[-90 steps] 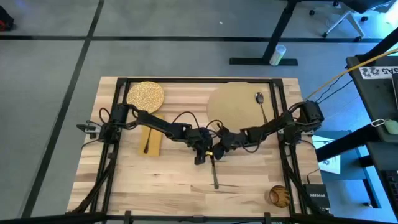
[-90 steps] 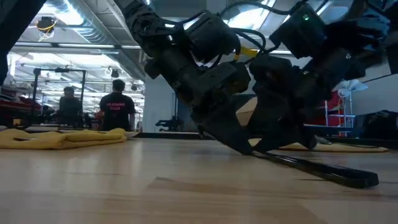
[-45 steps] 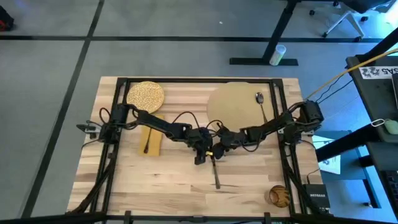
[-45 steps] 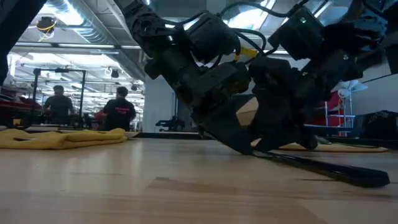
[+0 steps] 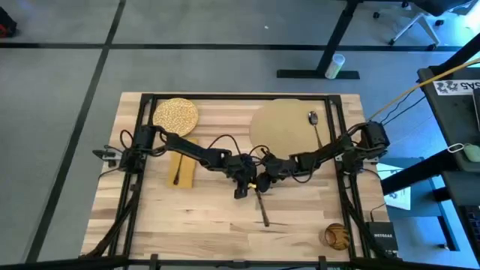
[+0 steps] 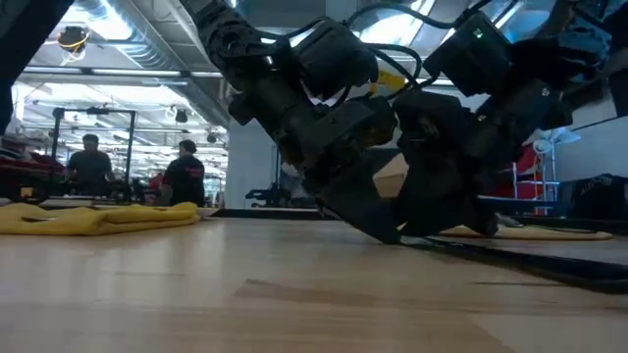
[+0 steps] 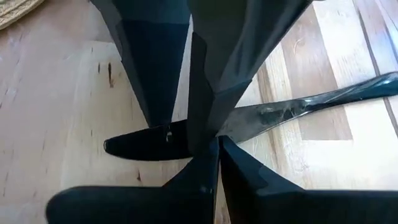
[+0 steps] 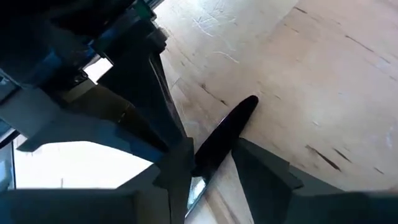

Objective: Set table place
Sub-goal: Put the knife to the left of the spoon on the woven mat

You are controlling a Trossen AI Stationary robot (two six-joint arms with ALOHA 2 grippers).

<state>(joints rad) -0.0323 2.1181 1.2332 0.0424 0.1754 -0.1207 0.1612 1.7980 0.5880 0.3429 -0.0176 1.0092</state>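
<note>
Where the black-handled steel knife [image 5: 261, 206] meets the left gripper [image 5: 241, 187] and right gripper [image 5: 264, 184]: hidden from above under both dark wrists. In the low view, far end of that knife cut off at the picture's edge. Thin dark utensil [image 5: 177, 171] on the mustard-yellow rectangular napkin [image 5: 182, 169]: too small to identify. Brown round object [image 5: 337, 236] near the light-wood table [image 5: 187, 217] corner: unclear what.

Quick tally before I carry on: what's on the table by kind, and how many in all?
Place mat: 1
Plate: 1
Napkin: 1
Cutlery: 3 (knife, spoon, dark utensil on the napkin)
Brown round object: 1
Total: 7
</note>
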